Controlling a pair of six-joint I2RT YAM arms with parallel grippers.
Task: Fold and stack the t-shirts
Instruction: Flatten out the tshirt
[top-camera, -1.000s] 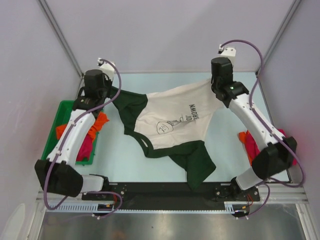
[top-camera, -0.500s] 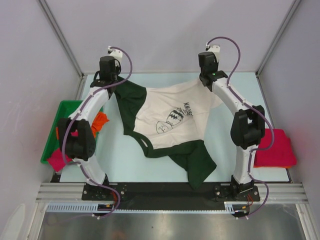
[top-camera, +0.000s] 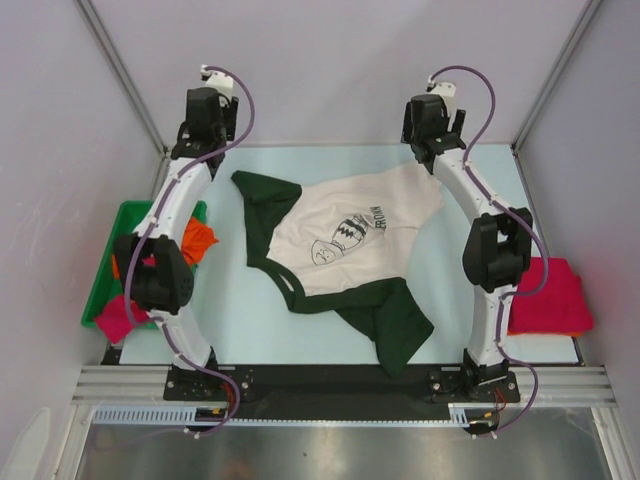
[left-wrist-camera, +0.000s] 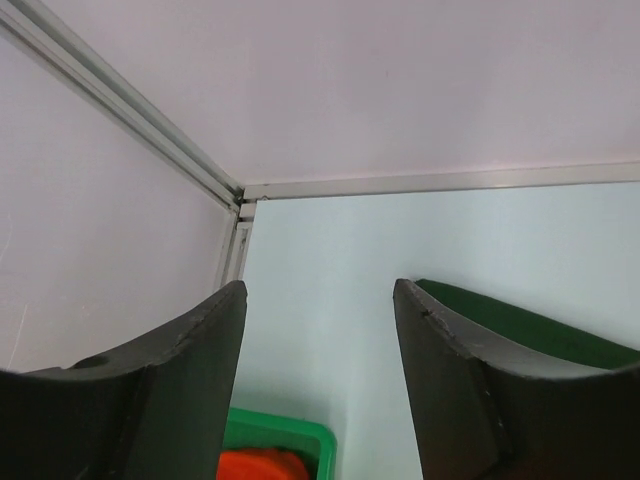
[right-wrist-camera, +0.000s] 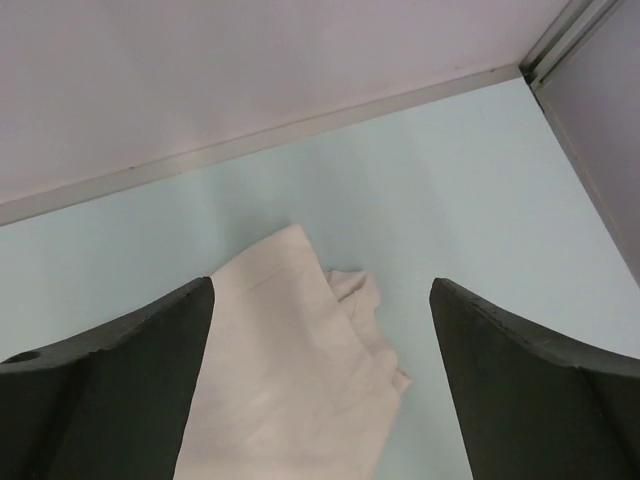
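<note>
Cream cloth with dark green sleeves, the printed t-shirt lay loosely spread on the pale tabletop between the two arms, print facing up, one sleeve trailing toward the near edge. The left tool hung over the far left corner, jaws apart and holding nothing, a green sleeve edge just beside it. The right tool stood wide and empty above the shirt's cream far corner. An orange t-shirt and a pink t-shirt sat in the green bin. A folded crimson t-shirt rested at the right edge.
</note>
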